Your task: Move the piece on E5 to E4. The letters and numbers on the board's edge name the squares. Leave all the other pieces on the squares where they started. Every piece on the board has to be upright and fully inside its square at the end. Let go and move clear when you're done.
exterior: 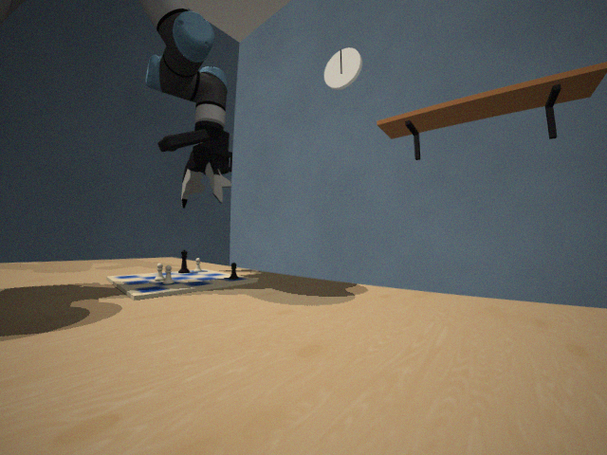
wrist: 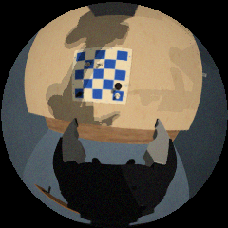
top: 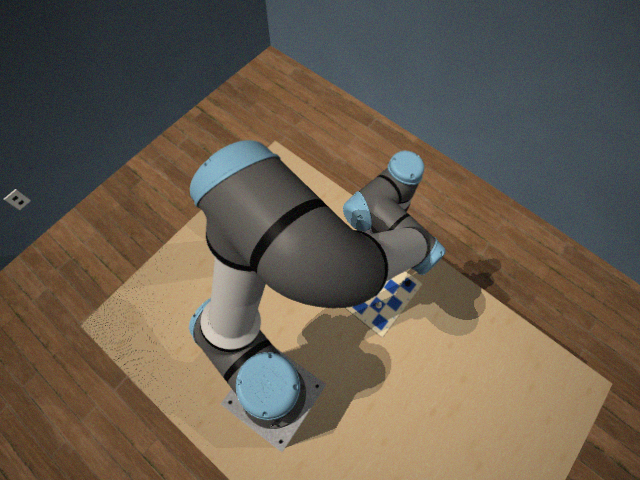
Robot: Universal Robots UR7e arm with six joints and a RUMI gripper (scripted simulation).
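A small blue-and-white chessboard (wrist: 123, 55) (exterior: 147, 292) (top: 385, 329) lies on the tan table. It carries a tall black piece (exterior: 183, 262), a black pawn (exterior: 233, 270) at one corner, and three white pieces (exterior: 159, 271) (exterior: 168, 274) (exterior: 197, 264). The wrist view shows a black piece (wrist: 118, 86) beside a white one (wrist: 116, 96), another black piece (wrist: 80, 94), and two small pieces (wrist: 87, 63) (wrist: 98, 64). I cannot read the square labels. My gripper (exterior: 200, 195) (wrist: 116, 119) is open and empty, high above the board. In the top view the arm hides it.
The arm's big elbow (top: 289, 242) hangs over most of the board in the top view. The robot base (top: 268, 387) stands on the table's near side. A blue wall with a shelf (exterior: 489, 102) and a clock (exterior: 341, 67) is behind the table.
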